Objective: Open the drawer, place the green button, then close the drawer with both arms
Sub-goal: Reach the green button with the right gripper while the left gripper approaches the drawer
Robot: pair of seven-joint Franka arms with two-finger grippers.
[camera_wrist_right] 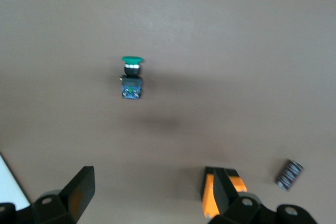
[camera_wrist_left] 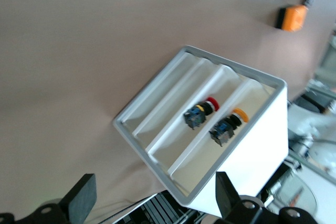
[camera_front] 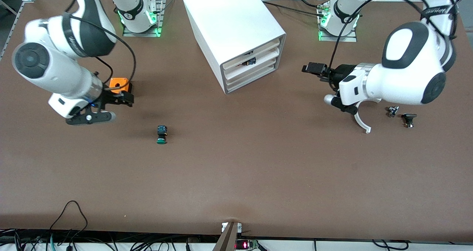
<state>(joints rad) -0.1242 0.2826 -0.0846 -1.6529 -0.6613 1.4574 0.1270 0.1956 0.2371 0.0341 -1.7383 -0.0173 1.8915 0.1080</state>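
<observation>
right gripper: the right gripper (camera_front: 123,95) hangs high over the table toward the right arm's end, fingers (camera_wrist_right: 79,192) spread wide with nothing between them.
orange box: an orange box (camera_front: 119,85) with a round hole in its top sits on the table right by the right gripper, partly covered by one finger in the right wrist view (camera_wrist_right: 220,192).
black block: a small ribbed black block (camera_wrist_right: 289,174) lies on the table near the orange box.
button: the button (camera_front: 162,134) lies on its side on the bare table, green cap toward the front camera, well apart from the right gripper and nearer to the front camera than the orange box; in the right wrist view (camera_wrist_right: 131,77) it lies out ahead of the open fingers, not between them.
left gripper: the left gripper (camera_front: 312,69) is up in the air toward the left arm's end of the table, pointing at the cabinet front, fingers (camera_wrist_left: 81,198) held wide and empty.
cabinet: the white cabinet (camera_front: 236,33) stands in the middle of the table, its front angled toward the left gripper.
drawer: all four drawers (camera_front: 255,64) sit in the cabinet; the left wrist view shows two of them each holding a push button, one red-capped (camera_wrist_left: 202,111), one yellow-capped (camera_wrist_left: 228,124).
small parts: two small dark parts (camera_front: 401,116) lie on the table under the left arm.
</observation>
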